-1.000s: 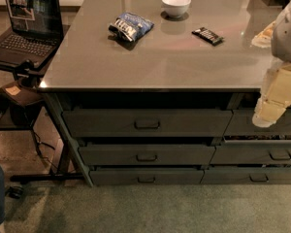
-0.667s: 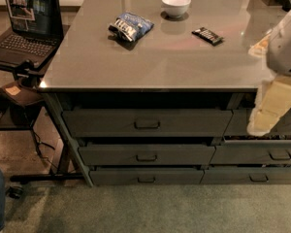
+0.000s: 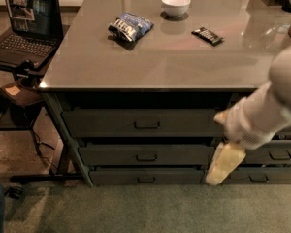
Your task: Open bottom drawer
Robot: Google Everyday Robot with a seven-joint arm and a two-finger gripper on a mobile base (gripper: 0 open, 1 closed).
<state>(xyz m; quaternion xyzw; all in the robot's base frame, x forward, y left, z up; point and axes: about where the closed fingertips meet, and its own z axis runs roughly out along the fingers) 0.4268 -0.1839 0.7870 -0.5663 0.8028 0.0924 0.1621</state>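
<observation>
At the near right of the cabinet, the gripper [image 3: 219, 170] hangs pointing down and slightly left from a pale arm [image 3: 264, 111] that enters from the right edge. Its tip is in front of the seam between the wide drawer stack and the narrower stack to the right. It is open, and nothing is seen in its grasp.

The bottom drawer [image 3: 136, 175] sits lowest in the wide stack, just above the green carpet. Its right end is just beside the gripper tip. Its small central pull handle [image 3: 146, 179] lies to the left of the gripper and apart from it. The drawer front looks closed.

The wide stack has three drawers: a tall top drawer [image 3: 136, 122], a middle drawer [image 3: 145, 154] and the slim bottom one. Three narrower drawers [image 3: 280, 154] show at the right, partly hidden by the arm.

On the grey counter top [image 3: 184, 64] are one white bowl [image 3: 175, 5], one blue snack bag [image 3: 130, 27] and one dark wrapped bar [image 3: 207, 35]. One open laptop [image 3: 24, 25] stands on a side stand at the far left.
</observation>
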